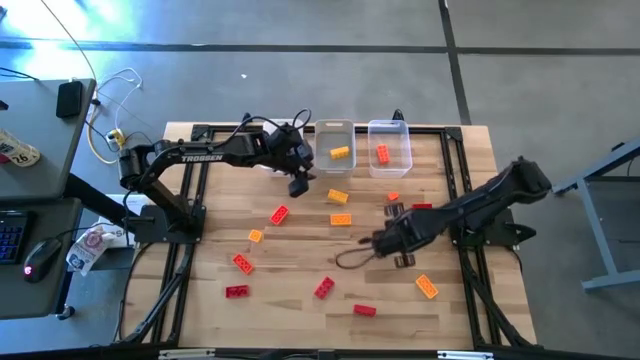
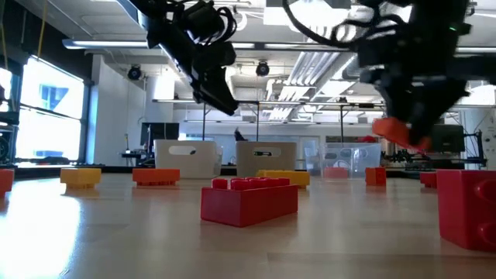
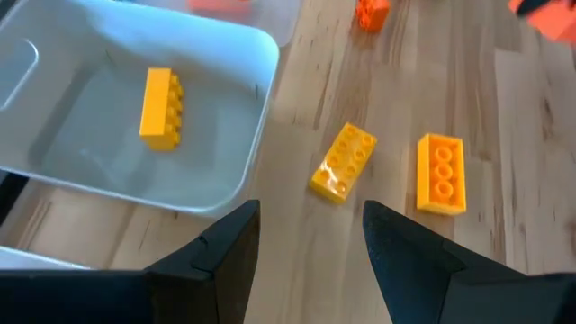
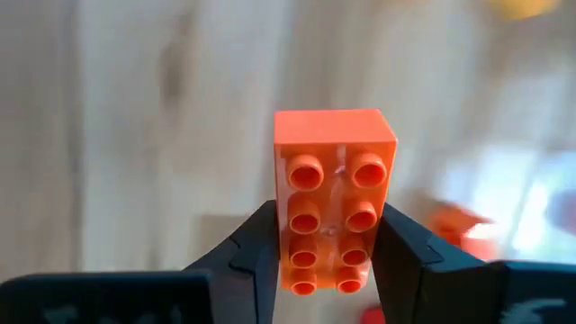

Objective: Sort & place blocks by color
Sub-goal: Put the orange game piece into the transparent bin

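My right gripper (image 4: 326, 236) is shut on an orange brick (image 4: 334, 193), above the table's middle (image 1: 383, 240). In the low view the brick (image 2: 401, 132) is well above the tabletop. My left gripper (image 3: 310, 236) is open and empty. It hovers next to the clear bin (image 3: 236, 171) that holds a yellow brick (image 3: 161, 107), and over two yellow bricks (image 3: 343, 163) (image 3: 441, 173) lying flat on the wood. The neighbouring bin (image 1: 390, 130) holds an orange brick (image 1: 383, 153). Red, orange and yellow bricks lie scattered on the table, such as a red one (image 1: 279, 214). My right gripper pinches the orange brick between its two fingers by its two long sides (image 4: 286, 243), near one end. The studded face is turned toward the wrist camera and the other end sticks out past the fingertips. The brick is lifted clear of the table.
Loose bricks lie across the near half of the table: red (image 1: 236, 291), (image 1: 323, 288), (image 1: 364, 310), orange-red (image 1: 243, 263) and yellow-orange (image 1: 427, 287). A red brick (image 2: 249, 198) sits close in the low view. A cable loop (image 1: 350, 258) lies by my right gripper. The bins stand at the far edge.
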